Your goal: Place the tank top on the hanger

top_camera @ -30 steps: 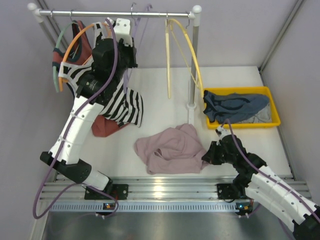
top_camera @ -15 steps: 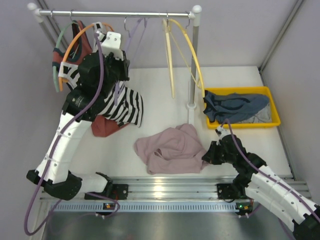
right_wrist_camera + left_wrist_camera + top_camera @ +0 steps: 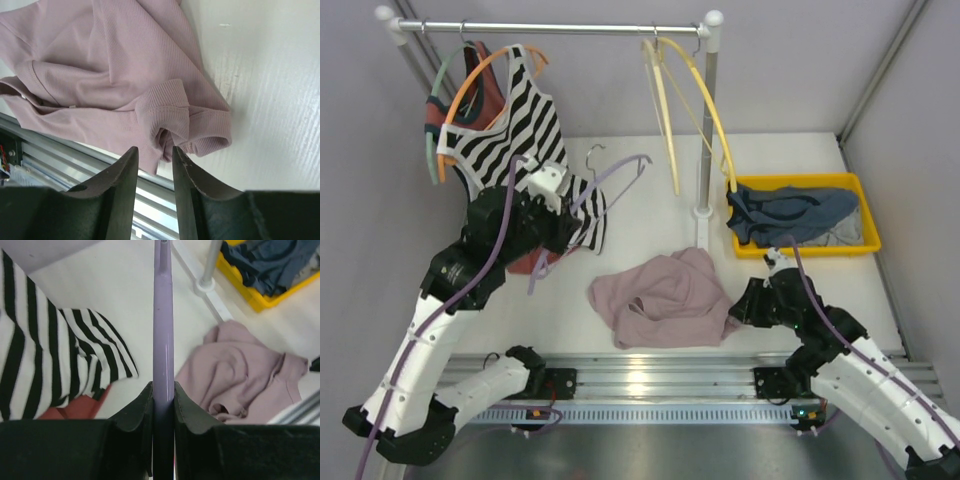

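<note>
Starting at the near edge, the right gripper (image 3: 152, 150) hangs low over the table (image 3: 780, 160) with its two fingers a little apart; a folded bit of ribbed hem shows in the gap beneath them, but nothing is pinched. That hem belongs to the tank top (image 3: 665, 300), which lies crumpled in a heap on the white surface just beyond the base rail (image 3: 650, 385), with the right gripper at its right-hand edge.

Further in and to the left, the left gripper (image 3: 163, 390) is clamped tight on the hanger (image 3: 620, 170), whose lavender bar runs straight out between the dark pads. The hanger is held tilted above the table, left of the tank top and apart from it, its metal hook free of the clothes bar (image 3: 550, 28).

Beyond that, the striped top (image 3: 510, 120) hangs from an orange hanger (image 3: 475, 85) at the bar's left end, and a rust-red garment (image 3: 525, 255) shows below its hem. Two pale yellow hangers (image 3: 670, 120) hang near the right post, and beside that post sits a yellow bin (image 3: 800, 248) holding dark blue clothes (image 3: 790, 212)
</note>
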### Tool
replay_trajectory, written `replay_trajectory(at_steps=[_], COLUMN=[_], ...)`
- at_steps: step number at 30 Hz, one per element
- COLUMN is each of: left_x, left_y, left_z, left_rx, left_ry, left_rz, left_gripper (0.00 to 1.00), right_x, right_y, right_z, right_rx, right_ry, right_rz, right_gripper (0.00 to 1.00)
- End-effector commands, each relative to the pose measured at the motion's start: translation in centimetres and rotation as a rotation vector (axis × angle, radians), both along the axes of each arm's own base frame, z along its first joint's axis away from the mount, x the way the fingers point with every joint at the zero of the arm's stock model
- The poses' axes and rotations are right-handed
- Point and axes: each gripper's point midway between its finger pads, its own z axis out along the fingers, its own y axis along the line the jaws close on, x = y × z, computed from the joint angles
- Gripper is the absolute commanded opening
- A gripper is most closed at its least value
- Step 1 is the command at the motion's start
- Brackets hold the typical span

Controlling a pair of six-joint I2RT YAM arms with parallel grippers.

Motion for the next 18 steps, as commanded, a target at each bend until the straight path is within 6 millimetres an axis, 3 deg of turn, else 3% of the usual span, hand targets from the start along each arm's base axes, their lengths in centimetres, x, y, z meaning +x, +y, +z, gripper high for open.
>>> replay_trajectory(at_steps=[1,7,9,15,18], left_x=[-3.3,-6.9,-7.8,-8.7,-9.0], left_y=[-1.0,-2.4,-3.1,-4.4,-4.7], left_z=[-1.5,-3.8,-4.3,-5.8,-6.3], left_rx=[-0.037,-0.064,-0.087,-0.135,-0.143], left_ry=[0.058,0.156,0.186,0.27,0.296], left_rz=[-0.126,-0.291,-0.344,-0.408,-0.428], left_gripper=[0.0,0.0,0.0,0.0,0.0], right_x=[0.7,1.2,2.5,4.9,4.5], right_y=[-0.8,-0.7,-0.8,0.9,2.2], right_z=[2.3,3.0,3.8,3.8,2.7], right_rx=[0.004,-0.024,-0.043,-0.102,-0.141], right_ry=[-0.023,0.006,-0.028,-0.016,0.009], right_rz=[-0.084,-0.104,-0.132,-0.123,-0.102], right_gripper=[0.34,0.36,0.36,0.4,0.4])
